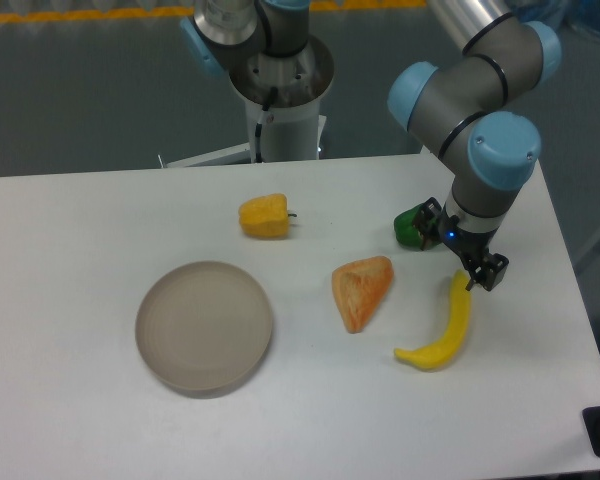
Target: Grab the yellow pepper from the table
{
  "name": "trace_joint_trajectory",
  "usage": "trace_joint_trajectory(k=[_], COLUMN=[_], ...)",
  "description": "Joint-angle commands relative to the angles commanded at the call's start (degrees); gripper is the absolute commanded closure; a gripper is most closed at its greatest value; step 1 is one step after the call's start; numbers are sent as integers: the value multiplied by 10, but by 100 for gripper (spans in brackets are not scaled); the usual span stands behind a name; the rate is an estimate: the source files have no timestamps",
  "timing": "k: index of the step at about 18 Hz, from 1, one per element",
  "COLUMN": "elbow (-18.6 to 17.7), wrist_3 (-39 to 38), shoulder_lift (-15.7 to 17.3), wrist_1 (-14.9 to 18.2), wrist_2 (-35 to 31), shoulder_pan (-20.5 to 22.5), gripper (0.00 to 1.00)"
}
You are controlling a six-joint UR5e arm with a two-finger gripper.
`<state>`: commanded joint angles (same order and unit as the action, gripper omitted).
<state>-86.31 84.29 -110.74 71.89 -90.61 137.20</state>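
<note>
The yellow pepper lies on its side on the white table, back centre, its short dark stem pointing right. My gripper hangs at the right side of the table, far to the right of the pepper, just above the top end of the banana. Its dark fingers point down and look empty; I cannot tell whether they are open or shut. The green pepper sits right behind the gripper's wrist, partly hidden by it.
An orange-pink wedge slice lies between the yellow pepper and the banana. A round grey-beige plate sits front left. The arm's base stands behind the table's back edge. The table's right edge is close to the gripper.
</note>
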Motion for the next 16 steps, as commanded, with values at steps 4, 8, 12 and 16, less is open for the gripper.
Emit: trace_joint_trajectory(k=[4,8,12,16], elbow=[1,-6,-71,-131], wrist_3=[0,2,2,12], shoulder_lift=[1,12,60,118], wrist_1=[0,0,-4,-4], wrist_2=[3,7,16,11], shoulder_pan=[0,-1,-22,-66], gripper=[0,0,0,0])
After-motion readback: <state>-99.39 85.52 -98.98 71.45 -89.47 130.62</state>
